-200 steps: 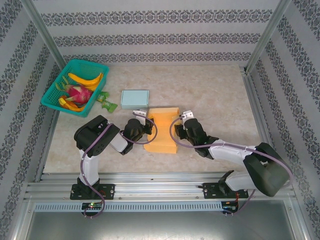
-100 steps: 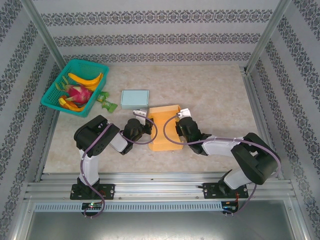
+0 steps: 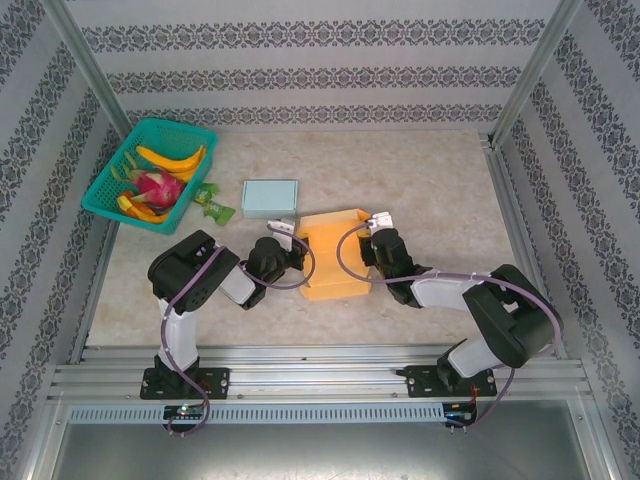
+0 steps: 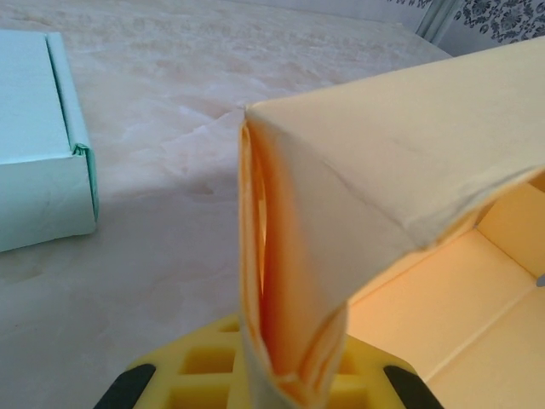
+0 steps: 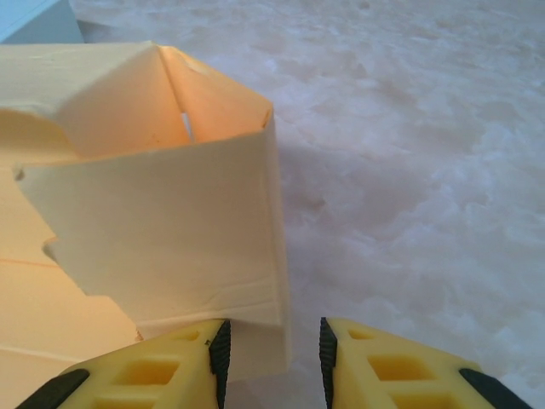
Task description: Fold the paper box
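The orange-yellow paper box [image 3: 335, 262], partly folded with its walls raised, lies on the marble-patterned tabletop [image 3: 440, 180] between the two grippers. The left gripper [image 3: 292, 250] is at the box's left wall. The wrist view shows its yellow fingers [image 4: 200, 379] clenched on that doubled-over wall, which stands upright between them. The right gripper [image 3: 373, 240] is at the box's right wall. Its yellow fingers [image 5: 153, 371] stand apart with the lower corner of a raised panel between them. The panel lies against one finger and a gap shows at the other, so no pinch is evident. Right of the box and beyond it the tabletop is bare up to the metal frame rails [image 3: 520, 90], giving free room. Just beyond the box's far-left corner lies a closed pale teal rectangular box [image 3: 270, 198], apart from it. Farther left are a small green packet [image 3: 212, 207] and a teal plastic basket [image 3: 107, 168] of fruit. The box's left edge is partly hidden under the left gripper, and cables cross its right side.
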Controlling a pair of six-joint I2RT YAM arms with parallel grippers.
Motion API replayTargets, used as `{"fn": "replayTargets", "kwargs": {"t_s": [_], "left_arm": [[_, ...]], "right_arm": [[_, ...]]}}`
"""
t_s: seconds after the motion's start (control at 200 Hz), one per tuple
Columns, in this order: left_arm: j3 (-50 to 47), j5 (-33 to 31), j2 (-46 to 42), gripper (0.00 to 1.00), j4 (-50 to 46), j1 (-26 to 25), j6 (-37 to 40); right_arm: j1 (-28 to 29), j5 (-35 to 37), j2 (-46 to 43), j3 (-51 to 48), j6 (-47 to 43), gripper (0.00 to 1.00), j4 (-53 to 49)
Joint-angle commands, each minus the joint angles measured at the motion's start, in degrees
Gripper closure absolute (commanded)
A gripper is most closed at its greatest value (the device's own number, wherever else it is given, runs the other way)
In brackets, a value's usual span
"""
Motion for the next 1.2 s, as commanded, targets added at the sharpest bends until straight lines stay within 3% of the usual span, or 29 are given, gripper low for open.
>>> {"fn": "replayTargets", "kwargs": {"t_s": [0.0, 0.195, 0.58, 0.724, 0.804, 0.949, 1.194], "left_arm": [[-0.1, 9.3, 0.3, 1.00, -0.8, -2.2, 0.9], [0.7, 7.1, 0.9, 1.00, -2.0, -2.2, 0.1], [1.7, 0.9, 0.8, 1.00, -4.9, -2.2, -0.9], [1.5, 0.7, 0.7, 1.00, -4.6, -2.5, -0.8], [1.4, -1.2, 0.5, 1.00, -4.8, -3.2, -0.1], [2.5, -11.0, -0.5, 1.00, -8.8, -5.9, 1.2], [3.4, -26.3, -2.0, 1.00, -13.0, -8.7, -1.0]], "right_arm": [[-0.3, -3.3, -0.4, -0.4, 1.3, 0.65, 3.6], [1.9, -7.7, 1.2, -0.3, -0.7, 0.65, 6.0], [6.0, -8.1, 4.9, 0.5, -1.8, 0.65, 8.3], [6.9, -0.3, 6.3, 2.1, 0.2, 0.66, 7.7], [7.1, 4.6, 7.4, 3.0, 1.6, 0.75, 7.7], [7.1, 11.5, 9.0, 4.2, 3.2, 0.82, 7.3], [6.9, 22.8, 10.6, 4.0, 7.5, 0.84, 5.9]]}}
